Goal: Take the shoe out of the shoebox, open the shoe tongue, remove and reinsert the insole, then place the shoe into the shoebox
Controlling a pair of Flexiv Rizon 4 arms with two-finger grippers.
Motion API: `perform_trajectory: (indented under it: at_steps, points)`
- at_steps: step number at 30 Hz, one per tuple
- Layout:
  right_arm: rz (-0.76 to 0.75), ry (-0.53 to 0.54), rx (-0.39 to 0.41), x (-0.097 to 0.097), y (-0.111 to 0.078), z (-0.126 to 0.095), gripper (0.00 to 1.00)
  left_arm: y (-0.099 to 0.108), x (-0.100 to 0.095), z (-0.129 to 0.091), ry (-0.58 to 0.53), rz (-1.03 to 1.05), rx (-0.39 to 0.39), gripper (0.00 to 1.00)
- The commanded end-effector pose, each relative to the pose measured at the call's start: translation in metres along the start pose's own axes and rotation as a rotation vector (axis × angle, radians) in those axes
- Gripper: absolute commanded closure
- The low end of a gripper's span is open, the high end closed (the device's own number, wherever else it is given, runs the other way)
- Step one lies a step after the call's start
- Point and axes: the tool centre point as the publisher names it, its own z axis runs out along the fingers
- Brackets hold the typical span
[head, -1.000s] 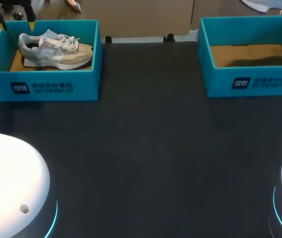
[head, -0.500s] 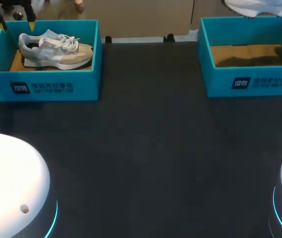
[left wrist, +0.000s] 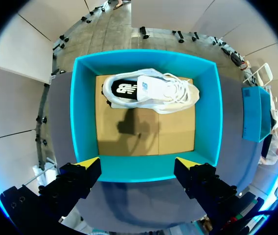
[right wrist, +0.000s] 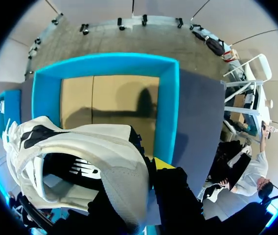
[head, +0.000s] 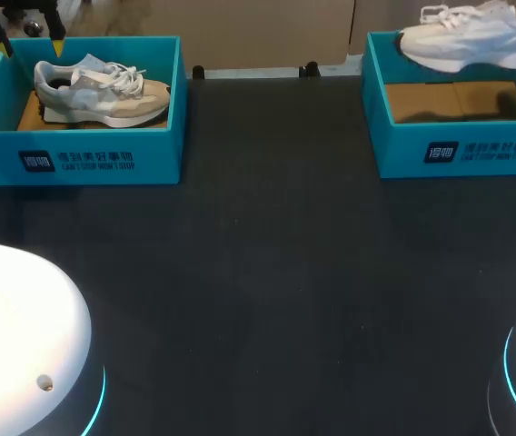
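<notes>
Two white rounded arm bases [head: 22, 336] bracket the near edge of the dark matte table [head: 267, 272]. Both of the task's boxes stand at the table's far edge, well apart.

At far left is the left teal cardboard shoebox [head: 85, 159]. A grey and white laced sneaker [head: 104, 91] stands upright on its sole in it. Your left gripper [left wrist: 138, 165] hovers above that box's far left corner, fingers spread wide and holding nothing. In its wrist view the yellow tips stand over the box wall nearest them, and the sneaker lies against the opposite wall. If you drop straight down from here, I judge the tips would meet the rim rather than the shoe.

At far right, the right teal cardboard shoebox [head: 458, 150] shows only its brown cardboard floor [head: 453, 98]. The white mesh sneaker [head: 476, 41] is out of it and hangs in the air over its far wall. Your right gripper [right wrist: 139, 176] is clamped on the heel collar. One yellow tip shows against the outside of the heel; the other finger is hidden behind the shoe.

The shoe is now being brought in and lowered into the empty right box. The risk lies in that grip.
- You hold the heel alone, with the whole forefoot hanging out beyond the fingers.
- A quick swing or turn could make the shoe pivot or slip out of the fingers.
- The toe or the loose laces could snag the box wall on the way down, so keep them clear.
</notes>
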Motion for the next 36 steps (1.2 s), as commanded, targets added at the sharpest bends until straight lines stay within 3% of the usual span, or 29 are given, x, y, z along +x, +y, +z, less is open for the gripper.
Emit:
perform_trajectory:
  at_steps: [1,10,17,36]
  points:
    - [0.001,-0.009,-0.135,0.004,-0.015,0.001,1.00,0.002,0.000,0.000,0.000,0.000,0.004,0.00]
    - [0.020,-0.053,-0.166,0.008,-0.010,0.004,1.00,0.002,0.000,0.000,0.000,0.000,0.004,0.00]
    - [0.052,-0.126,-0.225,0.014,-0.007,0.029,1.00,0.002,0.000,0.000,0.000,0.000,0.004,0.00]
    - [0.076,-0.160,-0.250,0.000,-0.013,0.061,1.00,0.002,0.000,0.000,0.000,0.000,0.004,0.00]
